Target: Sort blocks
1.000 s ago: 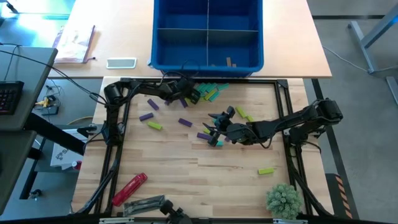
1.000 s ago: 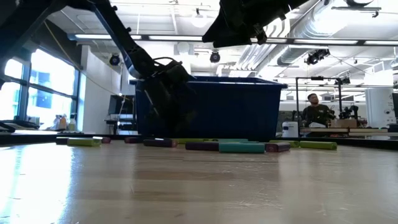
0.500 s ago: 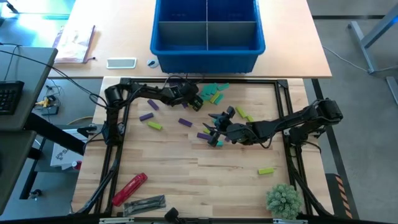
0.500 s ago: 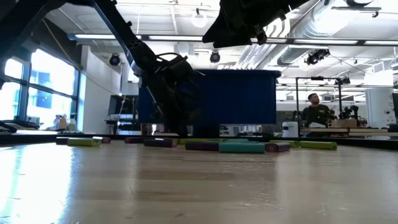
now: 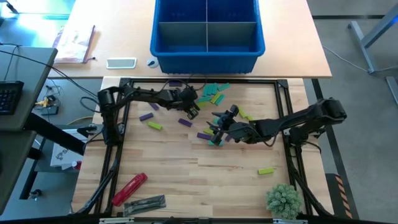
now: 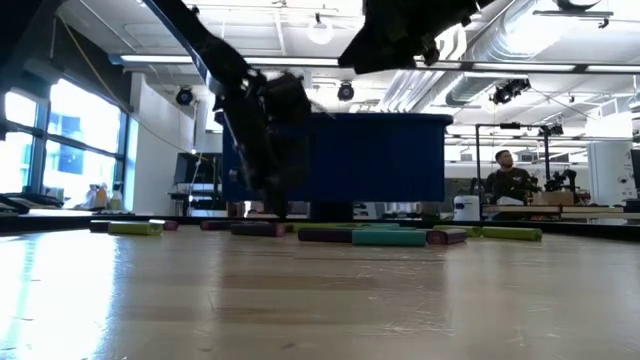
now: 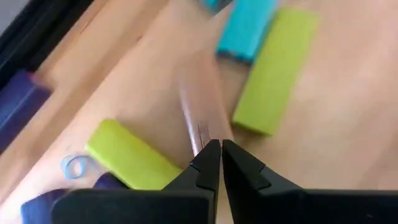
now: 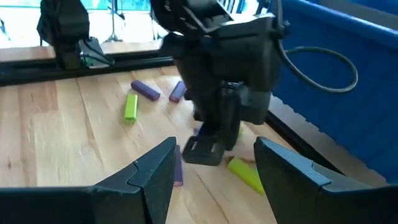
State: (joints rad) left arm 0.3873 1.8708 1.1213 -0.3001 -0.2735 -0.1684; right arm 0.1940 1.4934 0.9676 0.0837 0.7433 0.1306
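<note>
From above, we see our left gripper (image 5: 192,111) beside the heap of blocks (image 5: 214,93) at the table's far edge, below the blue bin (image 5: 208,46), and our right gripper (image 5: 217,129) over scattered purple and teal bars mid-table; the two sit near each other, so a reach could make them collide. Level with the table, both hang above the blocks. The left wrist shows fingers (image 7: 208,163) pressed together, holding nothing. The right wrist shows spread fingers (image 8: 155,171), empty, facing the left gripper.

Blocks (image 5: 214,94) lie between both tools, bin (image 5: 208,50) behind.
</note>
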